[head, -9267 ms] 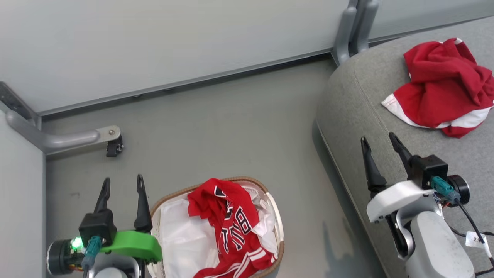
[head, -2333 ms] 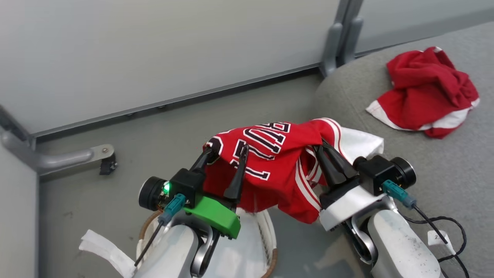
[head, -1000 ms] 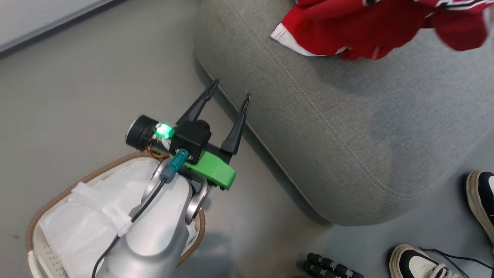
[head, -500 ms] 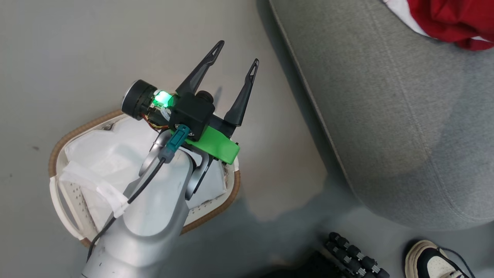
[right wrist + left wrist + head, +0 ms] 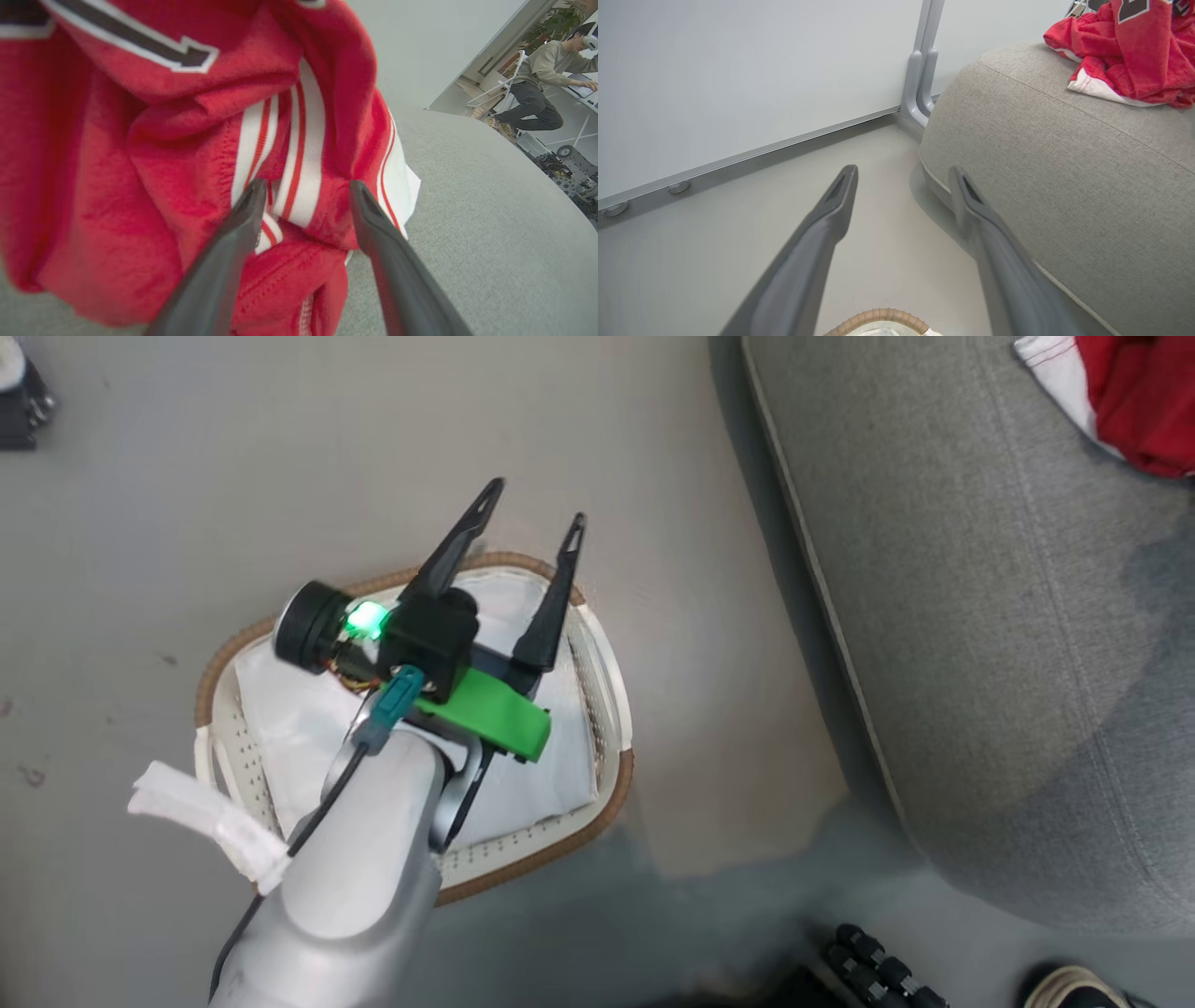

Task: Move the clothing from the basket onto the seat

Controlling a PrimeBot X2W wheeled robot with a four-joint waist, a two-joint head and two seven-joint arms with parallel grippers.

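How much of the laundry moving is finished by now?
Nearly done. Done: the basket's visible inside is just white liner, and the red clothing sits on the seat. In hand: the right gripper, jaws apart, is at the jersey's striped trim; the left gripper hangs open over the basket. Left: probably just pulling the right gripper away.

The left arm (image 5: 345,887) is a smooth, shiny silver tube. At its end sit a bright green plastic piece (image 5: 485,714) and a black box (image 5: 434,635) with a little green light (image 5: 366,618) on it. A round black knob (image 5: 303,635) sticks out at one side. A blue-green plug (image 5: 392,702) has a thin black cable (image 5: 313,817) coming from it. The jaws are two long, thin, dark grey fingers (image 5: 817,242) with pointed tips and a small slot near each tip. The right arm's fingers (image 5: 397,280) look the same.
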